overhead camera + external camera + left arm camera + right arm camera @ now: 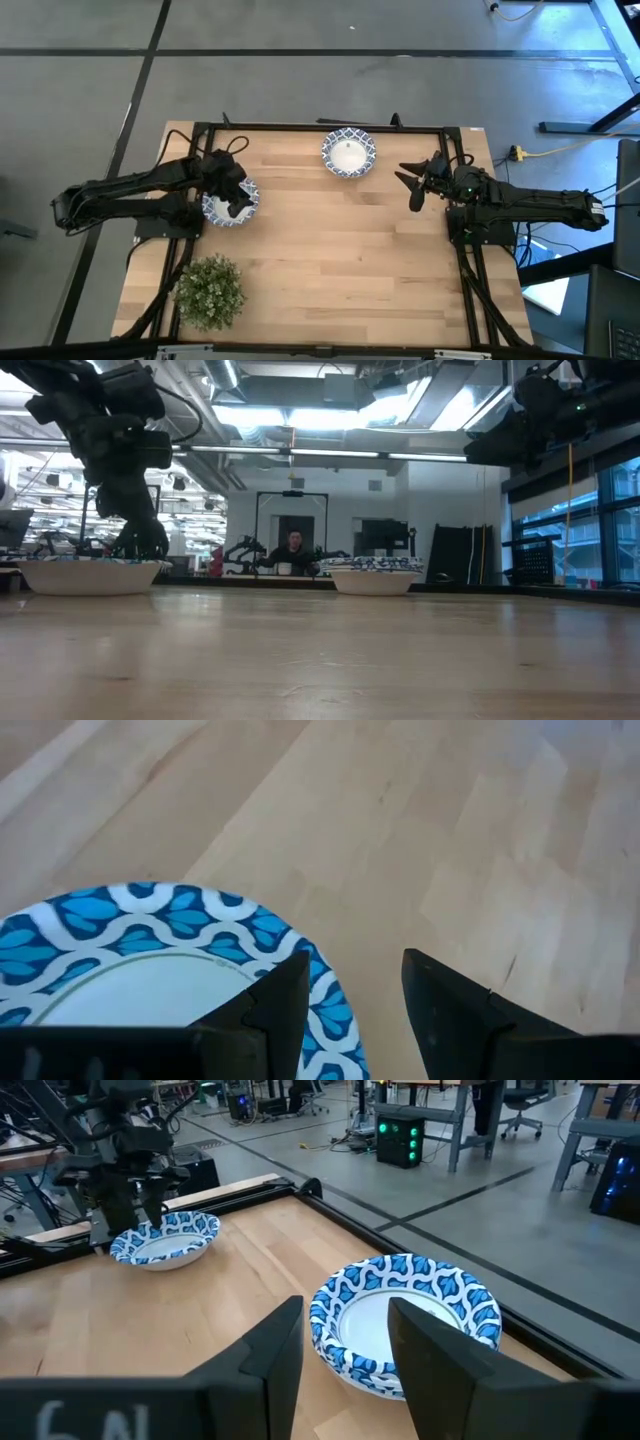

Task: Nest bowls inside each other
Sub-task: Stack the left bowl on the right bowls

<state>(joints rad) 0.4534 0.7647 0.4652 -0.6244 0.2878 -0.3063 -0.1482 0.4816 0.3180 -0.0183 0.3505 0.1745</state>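
Your left tool (241,204) sits low over the bowl on the left (230,203), which rests on the bench (330,260) toward its left side. From the left wrist view, one finger (275,1010) comes down inside the patterned rim and the other stands outside it over bare wood, so the jaws straddle the edge of that bowl (150,965). They are parted with a gap between them, and I'd say they are released rather than clenched on the rim, though the contact itself is hidden.

Your right tool (412,185) hangs above the bench at its right side, well apart from the second bowl (348,153), which lies near the far edge around the middle. Its two fingers are spread and grasp nothing; the right wrist view shows that bowl (405,1320) ahead of them and the left one (165,1238) farther off beneath the other arm.

In the low view both bowls sit flat on the wood, one at left (88,573) and one near centre (375,575). A green leafy plant (210,291) stands at the near left corner. Beyond the bench a person (293,550) sits in the room.
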